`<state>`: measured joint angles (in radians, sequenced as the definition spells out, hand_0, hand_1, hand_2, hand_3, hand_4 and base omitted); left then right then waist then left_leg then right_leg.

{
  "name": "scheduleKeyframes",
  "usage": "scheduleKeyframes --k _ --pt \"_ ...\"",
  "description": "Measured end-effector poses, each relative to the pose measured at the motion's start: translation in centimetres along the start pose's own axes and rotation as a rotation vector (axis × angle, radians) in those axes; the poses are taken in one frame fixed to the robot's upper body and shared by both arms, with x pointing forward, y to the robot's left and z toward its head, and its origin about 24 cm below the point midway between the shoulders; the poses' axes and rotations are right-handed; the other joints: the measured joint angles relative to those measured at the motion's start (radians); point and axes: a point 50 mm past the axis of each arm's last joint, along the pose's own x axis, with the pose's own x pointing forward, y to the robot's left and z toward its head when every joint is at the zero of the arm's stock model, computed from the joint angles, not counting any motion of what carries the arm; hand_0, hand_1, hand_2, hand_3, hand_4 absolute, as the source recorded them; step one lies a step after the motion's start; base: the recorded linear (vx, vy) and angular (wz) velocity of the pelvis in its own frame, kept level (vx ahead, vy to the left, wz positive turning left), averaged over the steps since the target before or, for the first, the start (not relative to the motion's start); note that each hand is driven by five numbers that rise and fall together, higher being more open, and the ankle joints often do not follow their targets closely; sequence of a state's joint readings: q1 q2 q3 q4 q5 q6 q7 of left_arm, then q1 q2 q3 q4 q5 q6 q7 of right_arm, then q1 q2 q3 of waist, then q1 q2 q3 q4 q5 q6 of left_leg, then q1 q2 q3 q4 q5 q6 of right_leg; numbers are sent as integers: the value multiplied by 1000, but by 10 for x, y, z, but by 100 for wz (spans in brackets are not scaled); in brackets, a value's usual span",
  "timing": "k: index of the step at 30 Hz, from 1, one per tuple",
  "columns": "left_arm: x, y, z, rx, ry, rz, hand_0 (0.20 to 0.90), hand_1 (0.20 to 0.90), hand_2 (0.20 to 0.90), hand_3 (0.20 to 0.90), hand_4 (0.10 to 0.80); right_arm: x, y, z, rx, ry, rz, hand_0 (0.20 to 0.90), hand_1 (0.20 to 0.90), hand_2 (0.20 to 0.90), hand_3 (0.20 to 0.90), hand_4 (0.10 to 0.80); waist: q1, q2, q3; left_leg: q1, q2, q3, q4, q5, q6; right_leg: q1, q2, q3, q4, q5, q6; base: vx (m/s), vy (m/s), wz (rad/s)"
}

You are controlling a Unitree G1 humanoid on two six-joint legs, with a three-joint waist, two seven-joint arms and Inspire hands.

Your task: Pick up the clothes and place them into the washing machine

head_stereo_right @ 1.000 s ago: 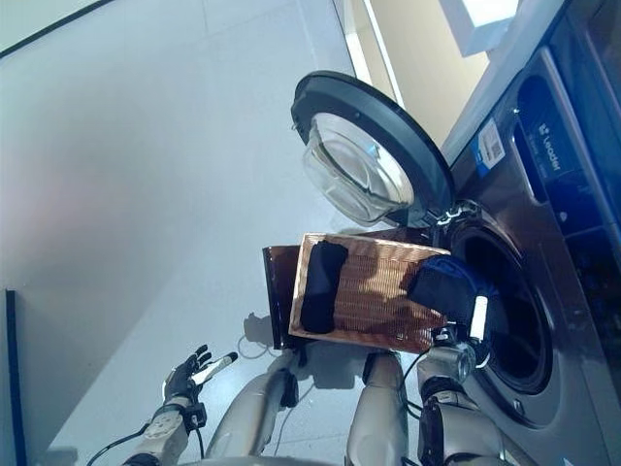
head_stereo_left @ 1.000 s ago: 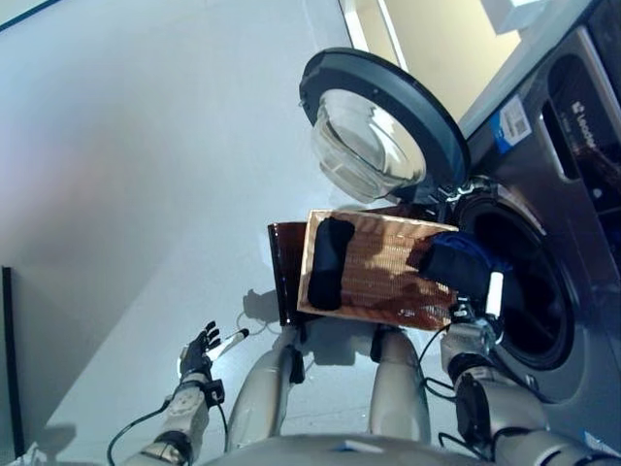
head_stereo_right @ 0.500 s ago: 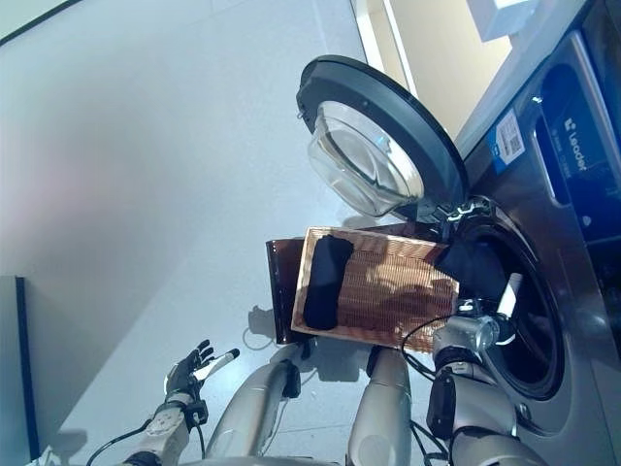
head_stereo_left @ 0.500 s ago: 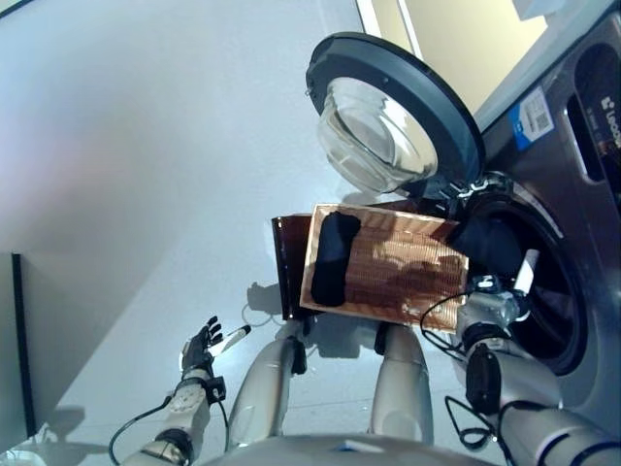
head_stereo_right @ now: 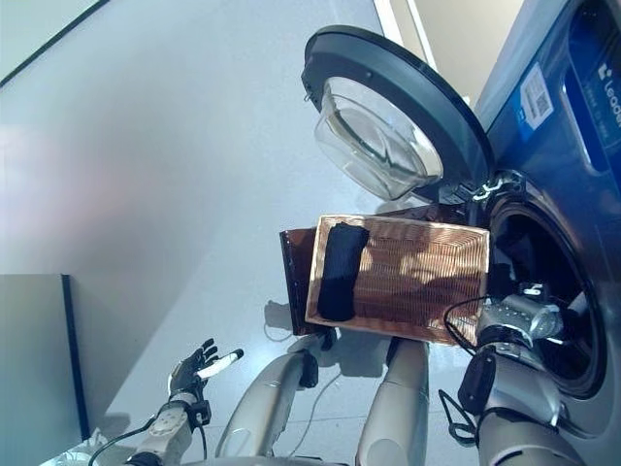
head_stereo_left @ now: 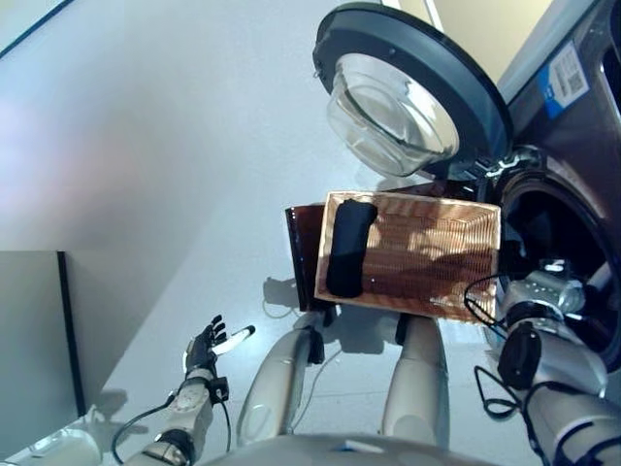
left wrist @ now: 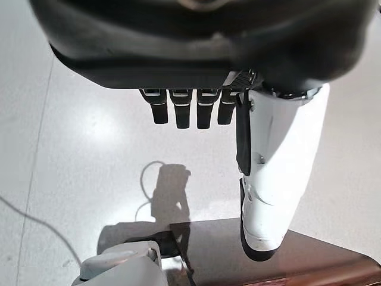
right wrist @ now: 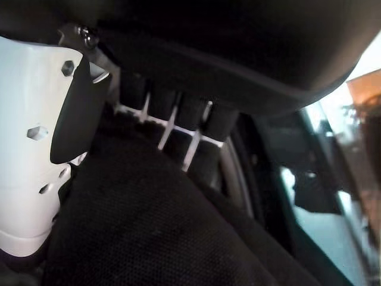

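Right hand (right wrist: 178,119) is inside the washing machine (head_stereo_right: 572,175) drum at frame right, fingers curled on a dark garment (right wrist: 149,226), so that piece looks nearly delivered. A second dark garment (head_stereo_left: 347,248) lies on the slatted tray (head_stereo_left: 427,257) at centre, not yet picked up. Left hand (head_stereo_left: 204,348), lower left, is relaxed and empty; labels on the machine left unread.

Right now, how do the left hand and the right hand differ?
The left hand hangs over the bare floor, far from the washing machine; the right hand is in the machine's drum opening.
The left hand's fingers are relaxed and hold nothing; the right hand's fingers curl on dark cloth.
Both are dark, each with a white thumb cover.
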<state>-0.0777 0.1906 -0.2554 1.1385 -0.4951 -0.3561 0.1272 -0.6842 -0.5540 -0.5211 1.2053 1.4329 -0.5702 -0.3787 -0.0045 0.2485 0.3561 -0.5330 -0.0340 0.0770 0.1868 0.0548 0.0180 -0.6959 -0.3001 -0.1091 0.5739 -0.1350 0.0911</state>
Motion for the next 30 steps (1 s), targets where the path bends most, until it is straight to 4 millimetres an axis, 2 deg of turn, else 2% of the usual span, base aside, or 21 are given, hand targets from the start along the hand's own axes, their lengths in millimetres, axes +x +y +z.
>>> scheduleKeyframes --k 10,19,24,25,26,27,30 --pt "0 -1 -1 17 0 -4 900 900 900 900 800 6 43 37 80 -87 46 200 200 200 200 300 14 29 -21 -3 -16 14 -19 5 4 -34 -15 21 21 -7 13 11 18 0" --pt "0 -1 -1 25 0 -6 900 900 900 900 800 5 46 44 105 -128 29 200 200 200 200 300 16 32 -23 -17 -21 14 -12 6 5 -50 -19 24 34 -13 5 7 1 1" --pt "0 -1 -1 30 1 -7 900 900 900 900 800 5 46 41 105 -121 14 200 200 200 200 300 17 32 -23 -17 -26 26 -11 3 8 -60 -19 42 35 -12 7 3 2 -4" --pt "0 -1 -1 30 0 -5 900 900 900 900 800 4 47 41 108 -118 15 236 236 236 236 325 15 32 -23 -18 -28 30 -11 3 10 -63 -20 47 36 -11 9 4 -5 -9" --pt "0 -1 0 30 -2 -6 900 900 900 900 800 5 46 41 106 -119 12 796 796 796 796 725 14 32 -23 -17 -28 31 -11 3 10 -63 -20 48 36 -10 10 7 -4 -4" --pt "0 -2 0 30 -3 -6 900 900 900 900 800 5 46 41 106 -119 11 900 900 900 900 800 13 31 -23 -17 -28 31 -11 2 10 -63 -20 48 36 -7 15 0 0 0" --pt "1 -2 2 30 -8 -7 900 900 900 900 800 5 45 41 109 -116 7 900 900 900 900 800 12 31 -22 -17 -28 31 -10 2 10 -63 -19 49 35 -6 18 0 0 0"
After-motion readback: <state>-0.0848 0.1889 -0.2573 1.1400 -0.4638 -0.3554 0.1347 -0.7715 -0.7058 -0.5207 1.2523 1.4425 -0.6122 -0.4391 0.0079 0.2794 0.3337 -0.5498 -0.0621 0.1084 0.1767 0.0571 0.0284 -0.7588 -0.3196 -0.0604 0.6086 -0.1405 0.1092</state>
